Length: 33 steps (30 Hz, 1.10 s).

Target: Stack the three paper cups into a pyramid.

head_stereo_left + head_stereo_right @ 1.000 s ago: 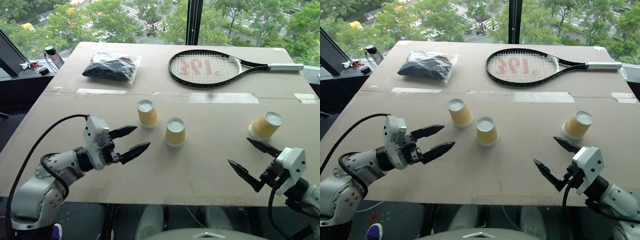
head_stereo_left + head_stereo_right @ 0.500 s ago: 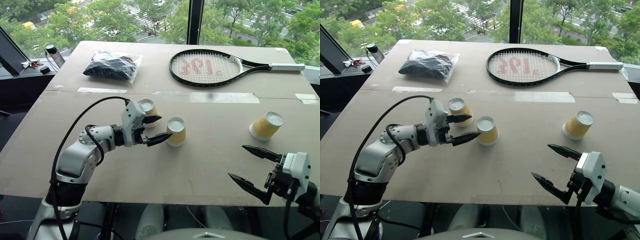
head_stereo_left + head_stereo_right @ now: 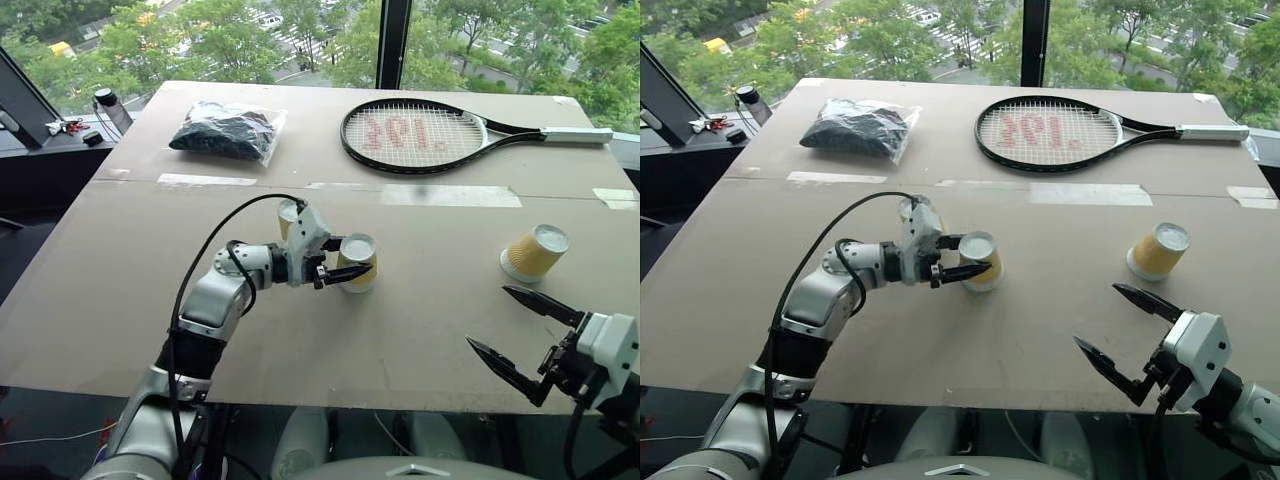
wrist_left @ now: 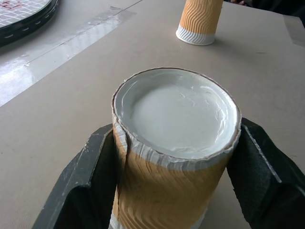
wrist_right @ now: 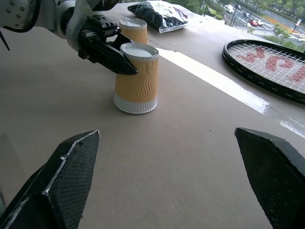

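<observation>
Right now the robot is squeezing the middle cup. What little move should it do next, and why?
Probably slide or lift that middle cup a little toward the cup behind it. The left gripper has its fingers closed on the cup's sides, and the cup is upside down on the table. The two need to sit side by side as the base before the third cup goes on top.

Brown tabletop (image 3: pixel 150 260), taped across with pale strips (image 3: pixel 455 196). Far side: bagged dark stuff (image 3: pixel 226 131) left, racket (image 3: pixel 430 136) right. Nearer: three upturned cups, two (image 3: pixel 358 262) (image 3: pixel 288 214) mid-left, one (image 3: pixel 535 252) well apart at right.
</observation>
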Motion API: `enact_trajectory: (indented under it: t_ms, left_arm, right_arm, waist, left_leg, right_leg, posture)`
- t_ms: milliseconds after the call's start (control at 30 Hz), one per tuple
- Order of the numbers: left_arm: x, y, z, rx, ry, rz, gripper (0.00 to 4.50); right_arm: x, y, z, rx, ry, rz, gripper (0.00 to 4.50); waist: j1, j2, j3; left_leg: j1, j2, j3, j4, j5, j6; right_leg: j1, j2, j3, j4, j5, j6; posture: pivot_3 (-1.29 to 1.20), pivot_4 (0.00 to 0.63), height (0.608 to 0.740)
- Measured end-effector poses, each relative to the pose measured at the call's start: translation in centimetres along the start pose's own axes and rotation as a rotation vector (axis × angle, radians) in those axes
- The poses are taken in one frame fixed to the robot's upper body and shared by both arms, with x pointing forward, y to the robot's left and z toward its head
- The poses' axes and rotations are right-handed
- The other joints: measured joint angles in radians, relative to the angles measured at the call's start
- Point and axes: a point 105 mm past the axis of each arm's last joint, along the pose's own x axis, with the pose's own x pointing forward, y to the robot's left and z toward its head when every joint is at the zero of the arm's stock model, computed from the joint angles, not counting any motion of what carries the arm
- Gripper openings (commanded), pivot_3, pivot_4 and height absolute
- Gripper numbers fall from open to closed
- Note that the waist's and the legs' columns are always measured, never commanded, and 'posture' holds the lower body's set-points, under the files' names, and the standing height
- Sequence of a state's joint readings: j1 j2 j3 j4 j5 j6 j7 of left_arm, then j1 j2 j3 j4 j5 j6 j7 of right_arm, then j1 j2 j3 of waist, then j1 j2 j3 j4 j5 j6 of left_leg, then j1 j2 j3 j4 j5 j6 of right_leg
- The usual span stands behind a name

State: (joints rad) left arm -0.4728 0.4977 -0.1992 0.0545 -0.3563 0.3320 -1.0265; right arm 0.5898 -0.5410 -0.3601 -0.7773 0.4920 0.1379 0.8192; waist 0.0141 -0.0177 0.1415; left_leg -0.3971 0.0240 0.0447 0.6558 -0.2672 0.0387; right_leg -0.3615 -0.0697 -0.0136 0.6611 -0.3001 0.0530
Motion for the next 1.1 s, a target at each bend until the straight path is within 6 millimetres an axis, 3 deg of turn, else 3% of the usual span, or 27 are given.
enact_trajectory:
  t_ms: [200, 400, 600, 733, 767, 900, 1100]
  left_arm:
    - [0.9, 0.5, 0.1, 0.015, -0.01, -0.016, 2.48]
    - [4.1, 0.8, 1.8, 0.054, -0.049, -0.057, 2.48]
    - [6.4, 0.8, 1.8, 0.071, -0.036, -0.068, 2.48]
    - [6.9, 1.0, 1.4, 0.076, -0.011, -0.063, 4.26]
    - [6.9, 1.0, 1.3, 0.073, -0.008, -0.061, 4.46]
    - [6.3, 1.3, 1.5, 0.06, -0.029, -0.041, 4.46]
    - [1.2, 0.5, 2.7, 0.028, -0.071, -0.048, 4.46]
  right_arm:
    - [-0.3, 0.2, -0.4, 0.004, 0.009, -0.033, 4.5]
    - [-0.3, 0.4, -0.9, 0.011, 0.025, -0.063, 4.5]
    - [-0.6, 0.1, -1.2, 0.006, 0.051, -0.125, 4.5]
    - [-0.7, -0.1, -1.4, 0.017, 0.051, -0.168, 4.5]
    - [-0.7, -0.1, -1.4, 0.018, 0.05, -0.173, 4.5]
    - [-0.5, -0.6, -1.3, 0.021, 0.041, -0.21, 4.5]
    - [0.2, -3.4, -0.2, -0.002, -0.001, -0.351, 4.5]
  waist:
    - [0.001, 0.0, 0.0]
    - [0.001, 0.0, 0.0]
    - [0.0, 0.0, 0.0]
    - [-0.001, 0.0, 0.0]
    - [-0.001, 0.0, 0.0]
    - [-0.002, 0.0, 0.0]
    - [-0.016, 0.0, 0.001]
  left_leg:
    - [0.0, 0.0, 0.0, 0.001, 0.0, 0.0]
    - [-0.002, -0.001, 0.0, 0.004, 0.0, 0.0]
    - [-0.002, -0.001, -0.001, 0.005, 0.0, 0.0]
    - [-0.002, 0.0, 0.0, 0.005, 0.0, 0.0]
    - [-0.002, 0.0, -0.001, 0.005, 0.0, 0.0]
    - [-0.002, 0.0, -0.001, 0.005, 0.0, 0.0]
    - [-0.002, 0.001, -0.001, 0.005, 0.002, -0.004]
  right_leg:
    - [0.0, 0.0, -0.001, 0.0, 0.0, 0.0]
    - [0.0, 0.0, -0.002, 0.001, 0.0, 0.001]
    - [0.0, 0.001, -0.002, 0.001, 0.0, 0.001]
    - [0.0, 0.001, -0.001, 0.001, 0.0, 0.001]
    - [0.0, 0.001, -0.001, 0.001, 0.0, 0.001]
    - [0.0, 0.001, -0.001, 0.001, 0.0, 0.001]
    - [0.0, 0.0, 0.001, 0.002, 0.0, 0.001]
  posture:
    - [0.0, 0.15, 0.74]
    - [0.0, 0.15, 0.74]
    - [0.0, 0.15, 0.74]
    - [0.0, 0.15, 0.74]
    - [0.0, 0.15, 0.74]
    - [0.0, 0.15, 0.74]
    - [0.0, 0.15, 0.74]
